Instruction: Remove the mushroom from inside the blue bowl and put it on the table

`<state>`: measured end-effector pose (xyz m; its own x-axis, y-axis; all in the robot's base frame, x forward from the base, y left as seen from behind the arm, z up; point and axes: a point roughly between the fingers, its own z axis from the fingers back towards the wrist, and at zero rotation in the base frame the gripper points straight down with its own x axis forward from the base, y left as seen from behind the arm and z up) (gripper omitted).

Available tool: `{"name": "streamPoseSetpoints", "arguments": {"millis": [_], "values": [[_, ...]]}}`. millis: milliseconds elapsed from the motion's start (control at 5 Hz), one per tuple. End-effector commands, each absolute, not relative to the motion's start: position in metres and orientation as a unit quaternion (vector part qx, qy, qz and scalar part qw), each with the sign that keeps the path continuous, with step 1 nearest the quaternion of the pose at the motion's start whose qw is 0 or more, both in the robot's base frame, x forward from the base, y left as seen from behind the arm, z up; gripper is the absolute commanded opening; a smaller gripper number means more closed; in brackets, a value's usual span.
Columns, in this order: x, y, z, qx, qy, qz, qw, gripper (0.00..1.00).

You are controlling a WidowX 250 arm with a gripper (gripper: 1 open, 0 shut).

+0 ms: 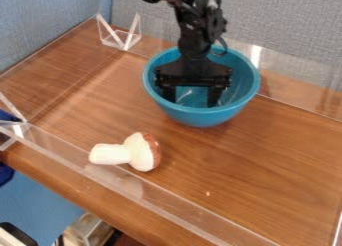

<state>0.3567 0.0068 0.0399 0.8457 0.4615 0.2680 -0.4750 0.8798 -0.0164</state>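
Observation:
The mushroom (126, 153) lies on its side on the table (254, 160), near the front acrylic wall, its cream stem to the left and its reddish-brown cap to the right. The blue bowl (241, 102) stands behind it at centre right. My gripper (195, 91) points down into the bowl with its two black fingers spread open. Nothing shows between the fingers. The bowl and the gripper are well apart from the mushroom.
Low clear acrylic walls (80, 155) edge the tabletop. A clear triangular stand (120, 35) sits at the back left corner. A blue-grey fabric panel rises behind the table.

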Motion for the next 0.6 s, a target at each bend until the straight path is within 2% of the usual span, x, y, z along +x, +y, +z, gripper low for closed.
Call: {"name": "streamPoseSetpoints", "arguments": {"millis": [0,200,400], "values": [[0.379,0.0,0.068,0.017,-0.161,0.239,0.958,1.0],[0.391,-0.005,0.074,0.016,-0.162,0.233,0.959,1.0],[0.398,-0.006,0.069,0.016,-0.163,0.237,0.958,1.0]]}}
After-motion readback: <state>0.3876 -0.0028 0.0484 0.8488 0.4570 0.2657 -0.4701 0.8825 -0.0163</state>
